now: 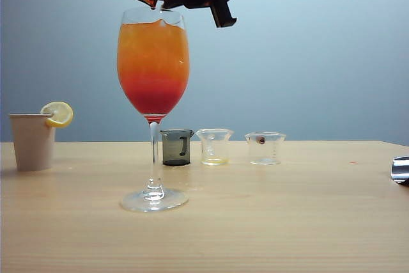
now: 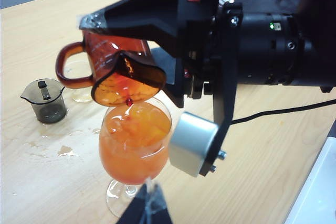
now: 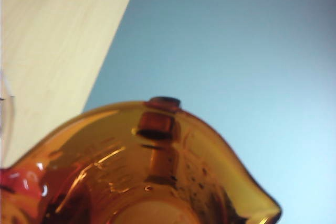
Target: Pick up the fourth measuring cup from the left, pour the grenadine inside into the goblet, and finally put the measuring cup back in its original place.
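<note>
Pale grey-blue wall behind, light wooden desk (image 1: 287, 222) in front. We see the goblet (image 1: 153, 68) standing upright on the desk, filled close to the rim with orange drink that turns red at the base of the bowl.

Right gripper (image 2: 157, 30) is directly above the goblet, jaws closed on the measuring cup (image 2: 118, 69). That cup is amber-red, tipped steeply with its spout over the goblet's rim. A red drop of grenadine (image 2: 128, 100) hangs from the spout above the drink. The right wrist view looks into the tilted cup (image 3: 152, 166), with red liquid pooled at its lip.

Left gripper: we only see a dark tip (image 2: 147, 208) low beside the goblet's foot; its jaws are shut. It holds nothing we can see.

Behind the goblet, a smoky grey cup (image 1: 176, 147), then two clear cups (image 1: 214, 146) (image 1: 264, 148) further right of it. A paper cup (image 1: 32, 140) with a lemon slice (image 1: 59, 114) sits well left of the goblet. Small wet patches (image 2: 65, 151) lie on the desk near the goblet's foot.
</note>
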